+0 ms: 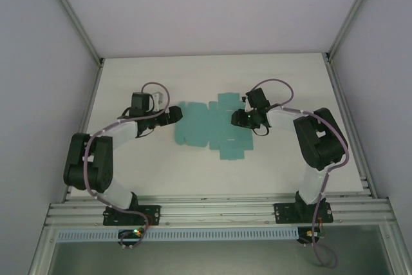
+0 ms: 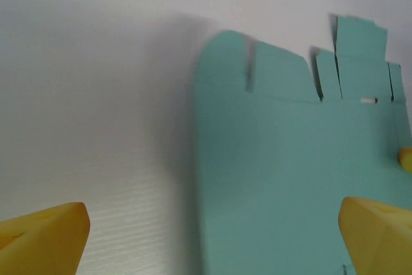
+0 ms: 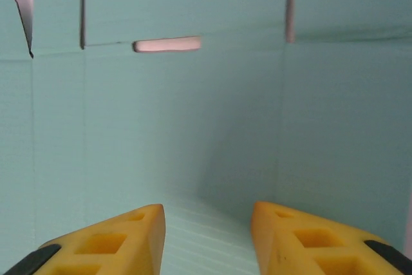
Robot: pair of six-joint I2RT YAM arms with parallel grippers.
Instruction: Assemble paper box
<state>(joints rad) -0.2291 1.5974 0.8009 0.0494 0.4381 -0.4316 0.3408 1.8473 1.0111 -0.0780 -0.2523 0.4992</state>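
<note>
The paper box (image 1: 209, 127) is a flat teal sheet, not yet folded, lying in the middle of the white worktop (image 1: 148, 75), well apart from all four edges. Its long side runs left to right. One flap (image 1: 228, 101) juts toward the far edge and another toward the near edge, both on its right half.

The left arm (image 1: 122, 130) reaches in from the left, and the left jaws sit at the sheet's left edge. Seen from the left wrist they are released and spread wide. One yellow pad (image 2: 45, 233) is over bare worktop, the other is over the card, and the sheet's edge runs between them. Nothing is held.

The right arm (image 1: 315, 140) bends in from the right, and the right jaws are above the sheet's right half, near the far flap. Seen from the right wrist, the two pads stand part-way apart, and the card's flat surface shows through the gap. Nothing is pinched between them. Whether their tips touch the card I cannot tell. A narrow slot (image 3: 167, 44) is cut along a crease ahead of them, and slits (image 3: 82, 4) divide the flaps beyond it
</note>
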